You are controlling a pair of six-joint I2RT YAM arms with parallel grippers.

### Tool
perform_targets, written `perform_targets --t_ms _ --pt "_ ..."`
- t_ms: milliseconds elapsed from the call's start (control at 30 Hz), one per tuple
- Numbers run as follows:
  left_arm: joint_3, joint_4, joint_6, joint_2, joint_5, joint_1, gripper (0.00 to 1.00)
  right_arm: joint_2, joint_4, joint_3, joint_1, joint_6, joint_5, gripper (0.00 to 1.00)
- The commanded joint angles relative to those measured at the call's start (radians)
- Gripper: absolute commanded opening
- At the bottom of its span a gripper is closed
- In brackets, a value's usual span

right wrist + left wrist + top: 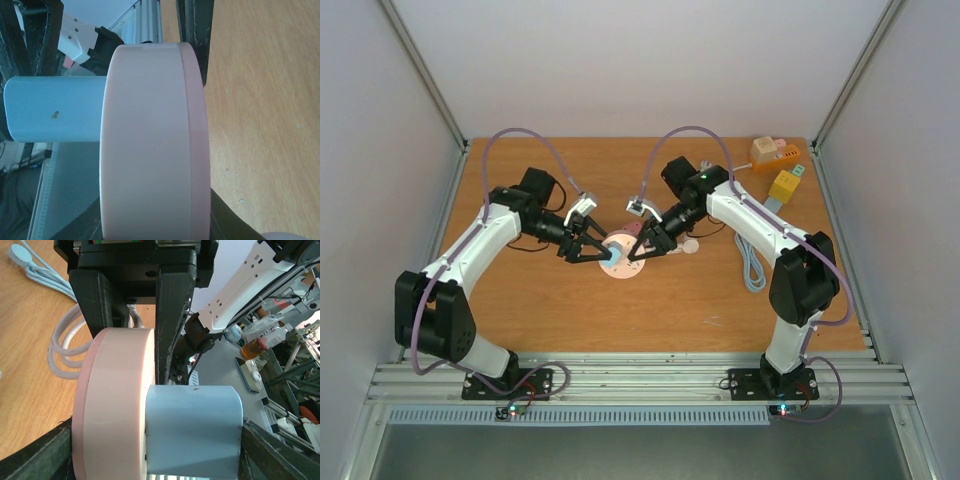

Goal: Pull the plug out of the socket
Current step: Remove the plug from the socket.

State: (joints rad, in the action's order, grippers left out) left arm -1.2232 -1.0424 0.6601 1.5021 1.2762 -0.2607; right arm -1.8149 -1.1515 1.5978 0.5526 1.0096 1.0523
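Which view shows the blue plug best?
Left wrist: the blue plug is large and close, seated in the pink socket. Right wrist shows it smaller, at the left edge. Top external shows only a tiny pale spot.

One socket (115, 405), one plug (192, 430), two arms (470, 250).

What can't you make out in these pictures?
Plug inserted end: hidden inside the pink socket, every view.
Left hand and right hand fingertips: hidden behind the plug and socket in the wrist views, tiny from above; contact unclear.
Yellow box markings: top view, too small.
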Motion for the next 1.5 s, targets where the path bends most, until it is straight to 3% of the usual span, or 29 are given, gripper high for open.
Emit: perform_targets --t_ms 0,133,233,533,833,1000,1333,1467 --pt "-0.001 0.156 -0.049 -0.042 0.033 -0.005 0.16 0.003 -0.023 0.027 0.013 -0.011 0.038 0.15" --pt "0.011 0.22 -0.124 -0.07 -0.004 -0.005 0.51 0.025 0.007 0.022 0.011 -0.046 -0.011 0.02" --pt "0.013 0.272 -0.169 -0.091 -0.064 -0.004 0.7 0.054 0.06 0.004 -0.003 -0.097 -0.064 0.01" --pt "0.02 0.399 -0.272 -0.161 -0.369 -0.004 0.99 0.069 0.106 0.013 -0.11 -0.242 -0.179 0.01" --pt "0.015 0.461 -0.318 -0.16 -0.549 -0.007 0.99 0.069 0.195 -0.072 -0.132 -0.433 -0.365 0.01" --pt "0.027 0.475 -0.331 -0.148 -0.597 -0.024 0.95 0.06 0.207 -0.076 -0.148 -0.472 -0.308 0.01" --pt "0.022 0.465 -0.281 -0.1 -0.724 -0.198 0.93 0.034 0.222 -0.085 -0.148 -0.529 -0.245 0.01" --pt "-0.006 0.449 -0.268 -0.044 -0.79 -0.256 0.88 0.04 0.234 -0.096 -0.151 -0.535 -0.217 0.01"
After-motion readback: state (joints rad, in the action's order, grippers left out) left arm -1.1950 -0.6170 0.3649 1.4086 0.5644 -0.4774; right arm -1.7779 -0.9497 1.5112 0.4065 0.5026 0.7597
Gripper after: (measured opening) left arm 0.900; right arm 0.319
